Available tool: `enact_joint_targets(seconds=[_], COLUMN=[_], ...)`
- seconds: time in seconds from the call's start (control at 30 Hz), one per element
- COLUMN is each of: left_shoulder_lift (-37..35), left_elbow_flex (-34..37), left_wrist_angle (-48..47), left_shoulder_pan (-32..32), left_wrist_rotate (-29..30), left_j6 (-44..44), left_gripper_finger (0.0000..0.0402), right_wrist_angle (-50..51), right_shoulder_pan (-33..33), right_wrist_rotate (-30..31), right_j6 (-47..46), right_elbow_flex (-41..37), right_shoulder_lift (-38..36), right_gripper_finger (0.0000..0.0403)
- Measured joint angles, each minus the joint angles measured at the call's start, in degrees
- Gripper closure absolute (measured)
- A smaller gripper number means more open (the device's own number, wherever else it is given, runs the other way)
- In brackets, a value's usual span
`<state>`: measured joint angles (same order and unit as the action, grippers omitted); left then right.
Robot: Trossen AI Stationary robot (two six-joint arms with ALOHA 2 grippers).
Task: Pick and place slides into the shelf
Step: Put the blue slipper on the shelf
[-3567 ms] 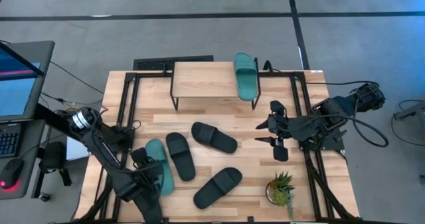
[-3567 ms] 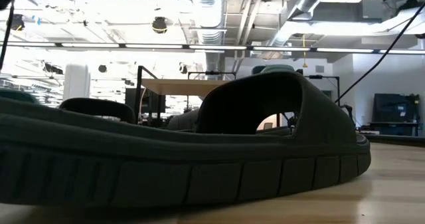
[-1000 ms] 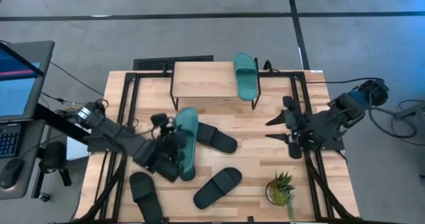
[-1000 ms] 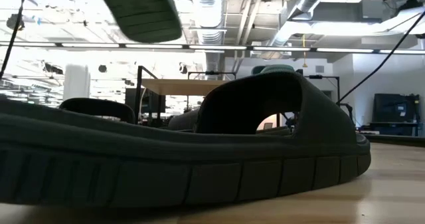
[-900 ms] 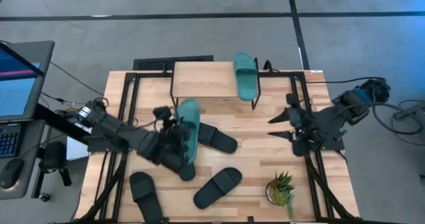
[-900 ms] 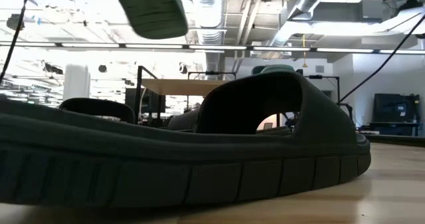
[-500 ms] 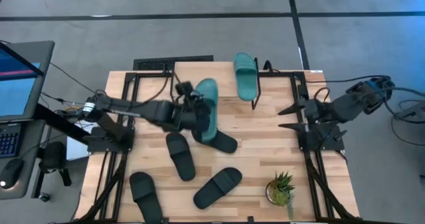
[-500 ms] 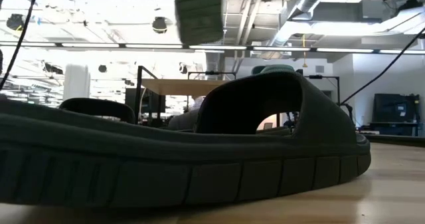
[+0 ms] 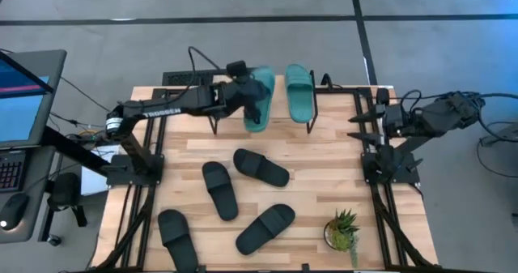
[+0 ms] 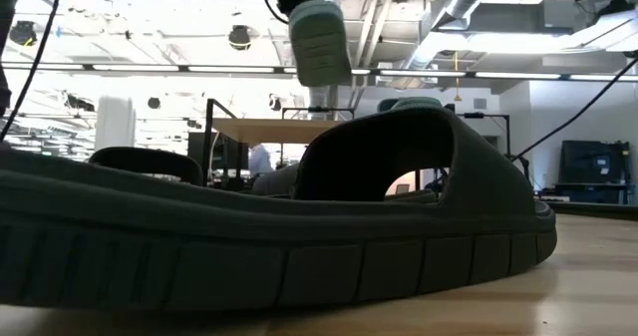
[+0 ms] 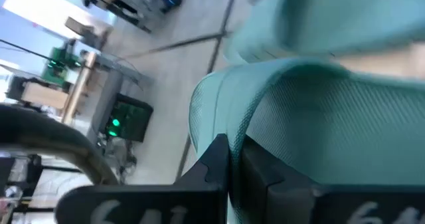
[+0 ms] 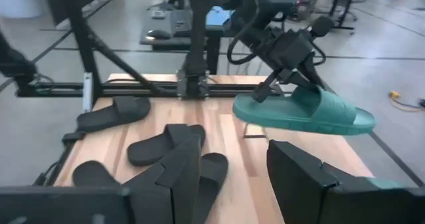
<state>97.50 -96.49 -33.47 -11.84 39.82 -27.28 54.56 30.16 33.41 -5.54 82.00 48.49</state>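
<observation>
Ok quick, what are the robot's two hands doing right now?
Left gripper: shut on a teal slide, above the shelf.
Right gripper: open, empty, at the table's right edge.

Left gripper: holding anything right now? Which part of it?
Yes. The left gripper is shut on a teal slide, pinching the edge of its strap, and holds it above the shelf. The right gripper is open and empty.
</observation>
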Motion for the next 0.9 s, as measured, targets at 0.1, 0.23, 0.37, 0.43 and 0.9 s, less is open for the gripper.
enact_joint_targets(seconds=[0.1, 0.23, 0.37, 0.43, 0.9], left_shoulder_lift=[0.56, 2.54, 4.93, 5.76, 7.69], left_elbow_flex=[0.17, 0.07, 0.11, 0.15, 0.15], left_wrist_angle=[0.32, 1.68, 4.15, 4.54, 10.48], left_shoulder_pan=[-2.68, -5.3, -6.78, -7.2, -7.44], left_wrist_rotate=[-1.77, -5.33, -7.96, -8.8, -6.18], left_j6=[-2.75, -3.63, -4.12, -4.12, -1.7], left_gripper_finger=[0.0401, 0.0401, 0.0401, 0.0401, 0.0401], right_wrist_angle=[-0.33, -0.59, -0.62, -0.62, -0.54], right_shoulder_pan=[-1.63, -3.7, -5.06, -5.53, -5.45], right_wrist_rotate=[0.35, 0.33, 0.32, 0.11, -0.5], right_j6=[-0.01, -0.39, -0.42, -0.02, 1.57], right_elbow_flex=[0.0, 0.0, 0.0, 0.0, 0.02], right_shoulder_lift=[-0.24, -0.28, -0.24, -0.19, -2.6], right_gripper_finger=[0.0242, 0.0242, 0.0242, 0.0242, 0.0242])
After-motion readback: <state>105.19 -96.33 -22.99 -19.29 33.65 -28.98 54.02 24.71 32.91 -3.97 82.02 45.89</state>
